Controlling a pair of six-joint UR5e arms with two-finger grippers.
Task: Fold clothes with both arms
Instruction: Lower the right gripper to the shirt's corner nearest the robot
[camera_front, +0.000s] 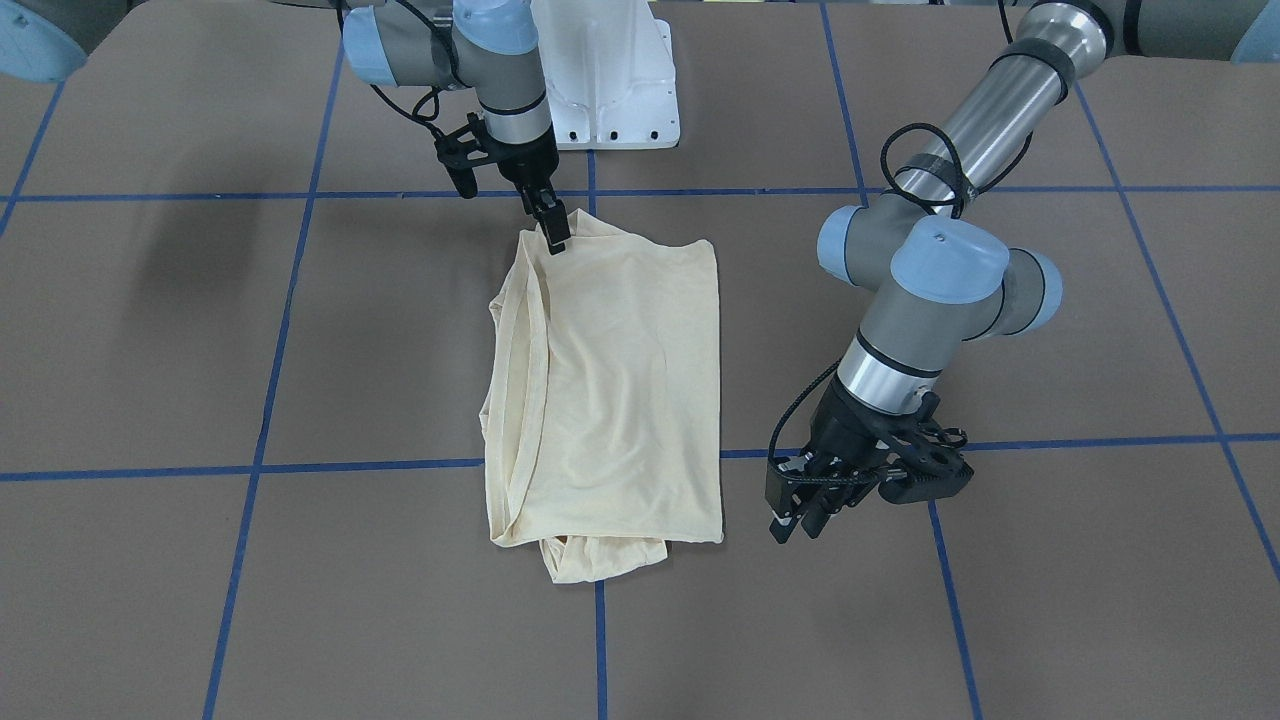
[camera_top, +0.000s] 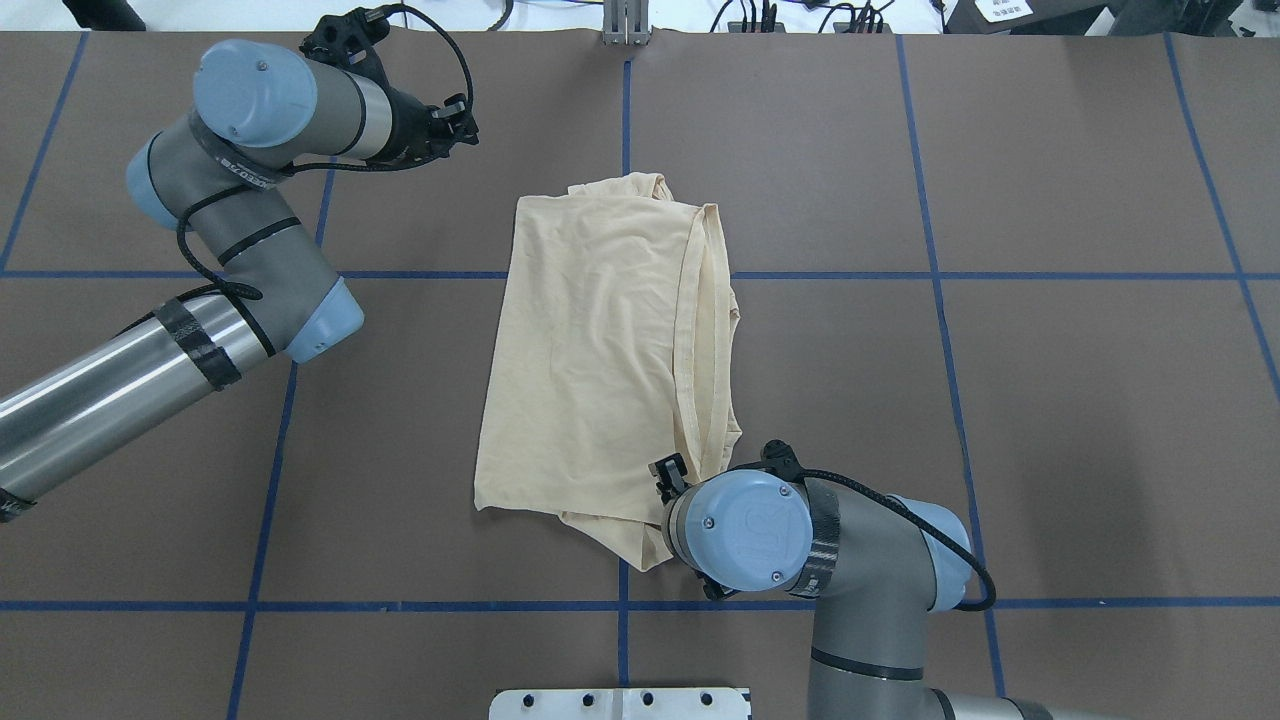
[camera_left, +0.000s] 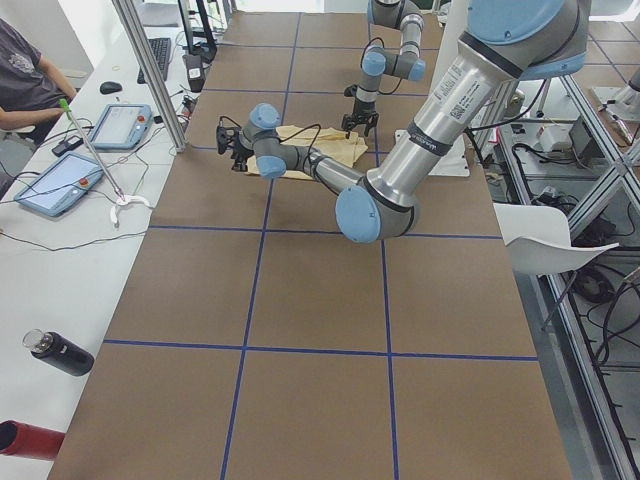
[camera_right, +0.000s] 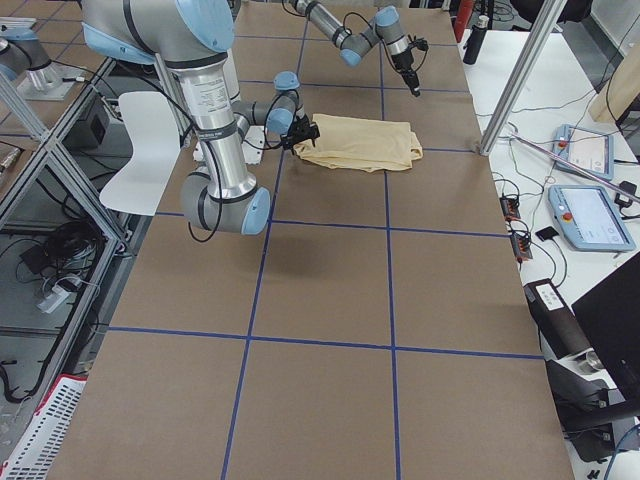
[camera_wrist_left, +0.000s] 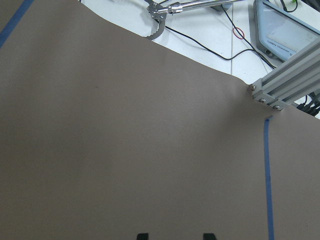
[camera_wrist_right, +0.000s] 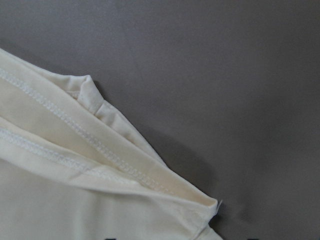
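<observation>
Black and open, the right gripper (camera_front: 553, 232) hangs over the shirt (camera_front: 620, 380) corner nearest the robot and pinches nothing. The cream-yellow shirt lies in the middle of the brown table (camera_front: 200, 350), folded into a broad rectangle. The left gripper (camera_front: 795, 525) is open and empty, just beside the shirt's far end. I think the next fold is in half. The right gripper should close on its corner, and the left should grab one too.

The shirt (camera_front: 620, 380) mid-frame is looking like thin, soft matt cloth with stitched hems. The counter (camera_front: 200, 350) is wearing a matt brown paper-like cover, and the left arm (camera_front: 1000, 110), upper right, is shining smooth bare metal.
</observation>
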